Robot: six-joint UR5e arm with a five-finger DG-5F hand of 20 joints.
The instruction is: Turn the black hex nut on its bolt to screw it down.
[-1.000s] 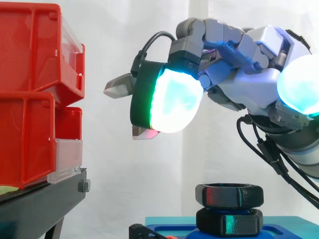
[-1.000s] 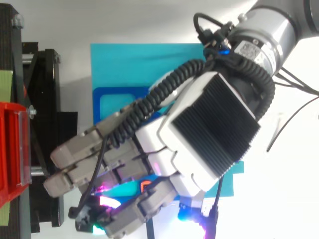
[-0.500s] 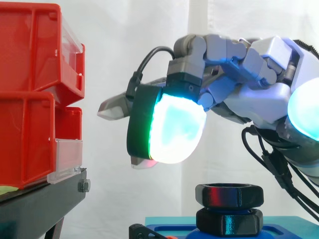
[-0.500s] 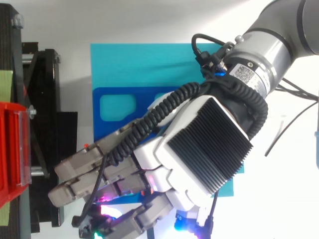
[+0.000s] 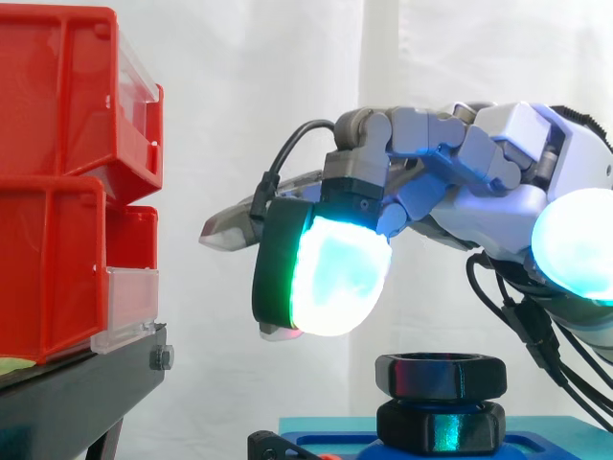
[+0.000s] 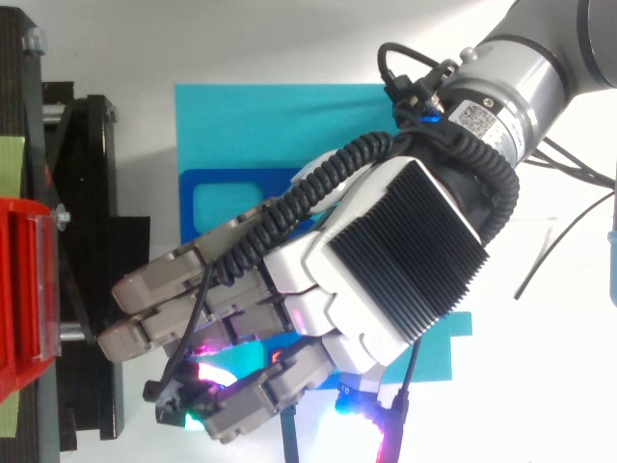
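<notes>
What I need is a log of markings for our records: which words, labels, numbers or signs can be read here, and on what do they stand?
No text can be read.
White sticker on the arm's wrist, top view: dark print, too small to read.
Red bins: no print visible on the faces that show.
Black hex nut: no marks visible.

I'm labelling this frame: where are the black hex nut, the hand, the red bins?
black hex nut (image 5: 441, 376): side view, upper piece's front face.
hand (image 6: 400, 253): top view, ribbed back plate.
red bins (image 5: 48, 278): side view, lower bin's side wall.
</notes>
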